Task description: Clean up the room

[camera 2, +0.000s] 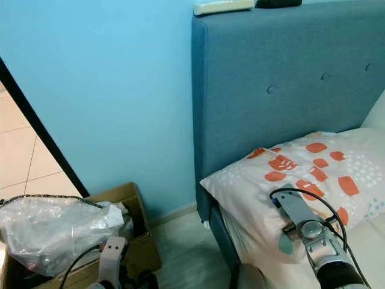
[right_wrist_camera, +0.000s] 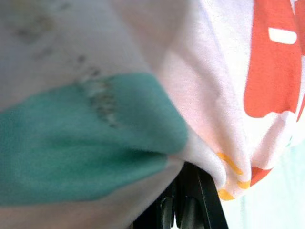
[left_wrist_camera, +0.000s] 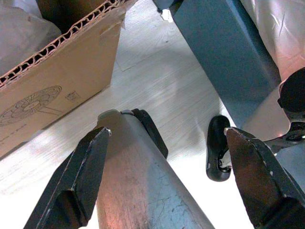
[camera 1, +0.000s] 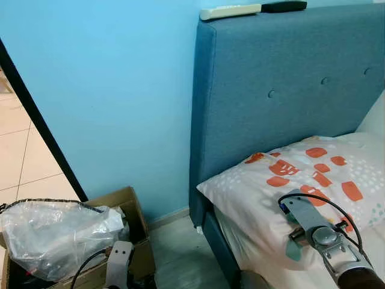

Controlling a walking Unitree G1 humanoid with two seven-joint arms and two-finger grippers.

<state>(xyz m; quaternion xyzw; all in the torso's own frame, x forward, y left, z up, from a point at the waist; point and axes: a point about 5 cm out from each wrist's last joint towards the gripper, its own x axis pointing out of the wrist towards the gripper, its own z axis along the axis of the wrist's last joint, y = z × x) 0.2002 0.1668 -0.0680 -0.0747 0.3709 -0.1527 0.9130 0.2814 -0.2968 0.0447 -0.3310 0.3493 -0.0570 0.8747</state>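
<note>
The robot stands by a bed with a tall blue headboard point(camera 1: 289, 84), next to a light blue wall point(camera 1: 114, 90). Two remotes lie on top of the headboard, a white remote point(camera 1: 230, 11) and a black remote point(camera 1: 284, 6), end to end.

A pillow point(camera 1: 313, 174) lies on the bed against the headboard. It is white with orange and green patches and little dots. The right arm point(camera 1: 319, 232) reaches over the near edge of the pillow. In the right wrist view the pillow cloth point(right_wrist_camera: 157, 71) is bunched up very close to the camera, and a black finger point(right_wrist_camera: 190, 200) of the right gripper pokes out from under a fold. The cloth is draped over the fingers, so I cannot tell if the right gripper is wide, narrow or pinching the cloth.

On the floor point(left_wrist_camera: 157, 86) by the wall sits a brown cardboard box point(camera 1: 129, 208). A crinkly clear plastic bag point(camera 1: 57, 232) is stuffed in it and puffs over the top. The floor here is pale wood, and past a black door frame point(camera 1: 39, 120) there are cream tiles point(camera 1: 24, 156).

The left gripper point(left_wrist_camera: 167, 176) hangs low beside the box with its two black fingers point(left_wrist_camera: 83, 176) spread wide and nothing between them. Below it are the robot's silver leg point(left_wrist_camera: 143, 191) and the blue side of the bed frame point(left_wrist_camera: 224, 52).
</note>
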